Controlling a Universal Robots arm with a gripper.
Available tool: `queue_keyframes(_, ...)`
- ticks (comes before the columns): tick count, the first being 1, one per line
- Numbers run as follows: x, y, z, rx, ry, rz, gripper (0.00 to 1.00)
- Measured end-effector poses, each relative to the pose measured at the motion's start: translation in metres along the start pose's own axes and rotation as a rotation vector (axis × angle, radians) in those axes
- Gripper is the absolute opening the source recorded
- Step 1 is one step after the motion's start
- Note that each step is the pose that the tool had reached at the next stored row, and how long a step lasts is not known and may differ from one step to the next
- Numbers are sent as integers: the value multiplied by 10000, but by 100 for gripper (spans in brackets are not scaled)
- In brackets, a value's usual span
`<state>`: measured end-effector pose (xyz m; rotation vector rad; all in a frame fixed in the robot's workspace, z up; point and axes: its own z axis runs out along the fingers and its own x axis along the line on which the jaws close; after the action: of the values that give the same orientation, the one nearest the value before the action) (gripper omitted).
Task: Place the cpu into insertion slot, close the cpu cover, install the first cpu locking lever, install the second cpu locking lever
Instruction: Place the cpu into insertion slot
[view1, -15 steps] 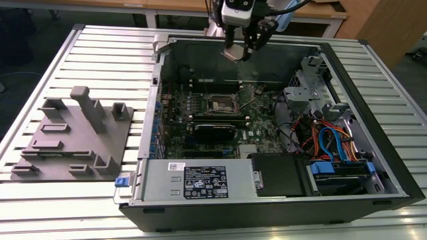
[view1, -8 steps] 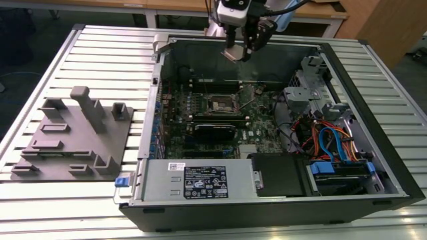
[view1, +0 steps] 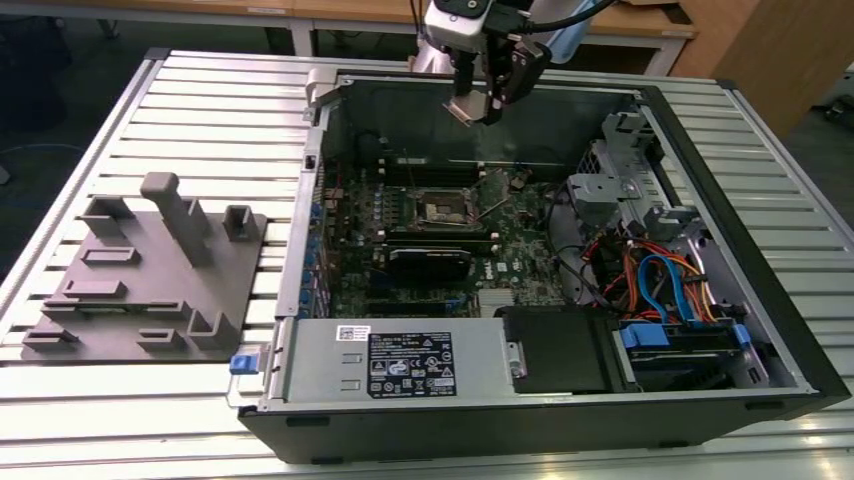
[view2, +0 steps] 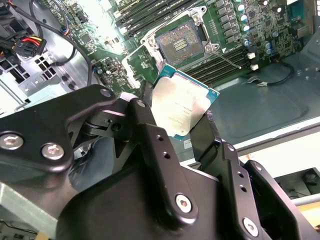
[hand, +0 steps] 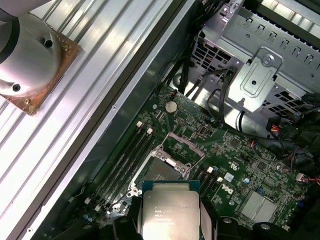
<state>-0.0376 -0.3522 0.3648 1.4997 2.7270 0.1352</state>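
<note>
Gripper: black metal, two-fingered, with bolted links. Its fingers clamp the cpu by two opposite edges. Cpu: small flat square with a matte silvery-grey lid, fine print too small to read and a blue-green rim. It is held tilted in the air above the insertion slot, well apart from it and not seated; its underside is hidden. Insertion slot: square dark recess of fine contacts, uncovered, inside a silvery metal rim on the green circuit board. Cpu cover: thin silvery frame at one edge of the slot; its angle is hard to judge. The levers cannot be made out with certainty. Memory slots: long, narrow and black, just beside the slot. Drive cage: perforated sheet steel, well apart from the slot and partly cut off. Computer case: black, open-sided, enclosing the slot. Table: ribbed aluminium slats under the case.
</note>
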Motion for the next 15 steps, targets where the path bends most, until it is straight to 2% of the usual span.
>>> queue_keyframes(12,0,0,0,-1,-3,26,54)
queue_keyframes(15,0,-1,8,-6,-30,335,54)
